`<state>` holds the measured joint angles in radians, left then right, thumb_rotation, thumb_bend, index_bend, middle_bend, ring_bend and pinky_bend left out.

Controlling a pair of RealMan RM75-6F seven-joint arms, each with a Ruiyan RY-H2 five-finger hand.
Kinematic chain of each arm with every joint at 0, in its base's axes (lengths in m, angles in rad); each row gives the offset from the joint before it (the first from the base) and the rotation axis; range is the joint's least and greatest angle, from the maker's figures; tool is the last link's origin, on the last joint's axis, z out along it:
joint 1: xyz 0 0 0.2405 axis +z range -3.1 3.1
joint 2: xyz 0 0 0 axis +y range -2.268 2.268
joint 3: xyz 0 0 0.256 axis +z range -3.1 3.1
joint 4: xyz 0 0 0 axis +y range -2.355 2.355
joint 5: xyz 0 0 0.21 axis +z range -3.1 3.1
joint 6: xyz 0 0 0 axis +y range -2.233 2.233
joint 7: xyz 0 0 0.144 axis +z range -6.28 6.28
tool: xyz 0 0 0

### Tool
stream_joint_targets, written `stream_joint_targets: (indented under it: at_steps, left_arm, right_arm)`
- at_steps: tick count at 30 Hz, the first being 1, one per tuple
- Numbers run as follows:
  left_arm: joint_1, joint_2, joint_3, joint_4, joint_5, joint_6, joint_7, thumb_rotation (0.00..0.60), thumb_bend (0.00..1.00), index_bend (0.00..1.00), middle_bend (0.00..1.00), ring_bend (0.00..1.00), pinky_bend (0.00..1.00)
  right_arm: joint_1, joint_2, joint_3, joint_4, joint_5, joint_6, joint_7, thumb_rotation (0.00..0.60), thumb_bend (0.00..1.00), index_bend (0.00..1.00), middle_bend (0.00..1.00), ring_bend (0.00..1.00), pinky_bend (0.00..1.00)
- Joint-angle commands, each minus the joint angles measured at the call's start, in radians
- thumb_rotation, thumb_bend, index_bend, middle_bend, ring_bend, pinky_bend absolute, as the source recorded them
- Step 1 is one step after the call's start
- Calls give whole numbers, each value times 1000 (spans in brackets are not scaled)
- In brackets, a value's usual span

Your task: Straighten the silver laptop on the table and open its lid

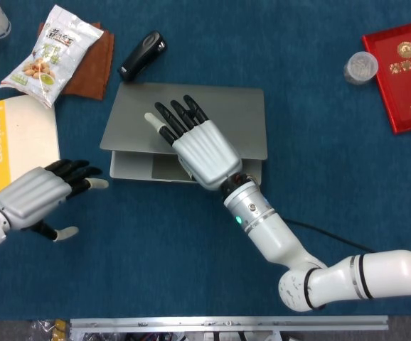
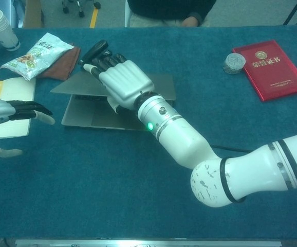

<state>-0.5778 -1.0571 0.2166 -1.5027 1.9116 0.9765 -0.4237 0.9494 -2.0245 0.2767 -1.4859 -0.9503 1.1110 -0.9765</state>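
Observation:
The silver laptop (image 1: 234, 114) lies at mid-table, roughly square to the table edge, its lid (image 2: 161, 85) raised a little off the base (image 2: 87, 116). My right hand (image 1: 202, 145) lies over the lid's front edge, fingers spread flat on top and the thumb tucked under the lid, holding it up. My left hand (image 1: 38, 195) hovers over the cloth to the left of the laptop's front left corner, fingers apart and pointing at it, touching nothing. In the chest view the left hand (image 2: 10, 110) sits at the left edge, the right hand (image 2: 123, 80) on the lid.
A black stapler (image 1: 141, 55) lies just behind the laptop's back left corner. Further left are a snack bag (image 1: 49, 53) on a brown cloth (image 1: 99, 67), a yellow-and-white book (image 1: 20, 138) and paper cups (image 2: 0, 28). At far right lie a red booklet (image 1: 404, 71) and a small jar (image 1: 360, 67).

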Motion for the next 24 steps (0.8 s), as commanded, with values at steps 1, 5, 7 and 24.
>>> stream_joint_targets:
  at_steps: [1, 5, 7, 24]
  left_arm:
    - [-13, -14, 5, 6, -4, -12, -4, 498, 277, 140, 73, 19, 78]
    - [-34, -40, 9, 19, -9, -28, -7, 499, 277, 140, 72, 18, 78]
    - [-44, -54, 9, 27, -15, -38, -8, 499, 277, 140, 71, 18, 77]
    - [-94, -157, 29, 106, -72, -98, -37, 494, 277, 140, 70, 13, 73]
  right_arm:
    - [1, 1, 0, -2, 4, 1, 0, 600, 489, 0, 0, 0, 20]
    - [5, 4, -2, -4, 6, 6, -1, 600, 489, 0, 0, 0, 20]
    - [7, 4, -3, -4, 8, 8, -1, 600, 489, 0, 0, 0, 20]
    - [20, -3, -11, 5, 10, 9, 14, 600, 489, 0, 0, 0, 20]
